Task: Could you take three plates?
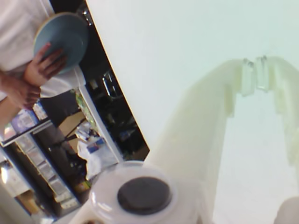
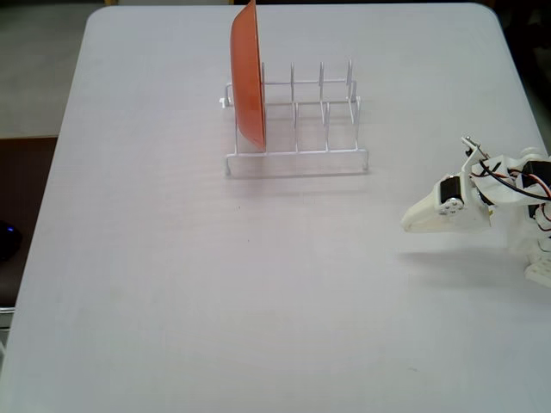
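In the wrist view a light blue plate is held by a person's hand beyond the table's edge, at the top left. The cream-white and yellow plates are out of view. My gripper is shut and empty, its tips touching over the bare white table. In the fixed view the gripper is at the right side of the table, on the folded arm, far from the rack.
A white wire dish rack stands at the back middle of the table. An orange-red plate stands upright in its leftmost slot; the other slots are empty. Shelves with clutter lie beyond the table edge.
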`<state>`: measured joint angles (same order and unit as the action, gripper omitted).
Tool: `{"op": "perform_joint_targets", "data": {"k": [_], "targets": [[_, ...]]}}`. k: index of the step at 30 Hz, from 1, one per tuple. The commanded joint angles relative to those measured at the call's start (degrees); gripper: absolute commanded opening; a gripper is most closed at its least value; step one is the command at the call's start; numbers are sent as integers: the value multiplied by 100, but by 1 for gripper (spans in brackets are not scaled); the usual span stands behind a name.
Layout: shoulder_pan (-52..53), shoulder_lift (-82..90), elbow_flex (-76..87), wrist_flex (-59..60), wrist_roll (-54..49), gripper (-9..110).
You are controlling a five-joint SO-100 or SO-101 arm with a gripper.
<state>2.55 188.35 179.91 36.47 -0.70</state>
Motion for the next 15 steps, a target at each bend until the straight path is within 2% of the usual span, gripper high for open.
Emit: {"op": "perform_joint_targets", "data": {"k": [1,15], "targets": [[26,123,-18,9,-9,0],[26,123,-18,9,-9,0]]}}
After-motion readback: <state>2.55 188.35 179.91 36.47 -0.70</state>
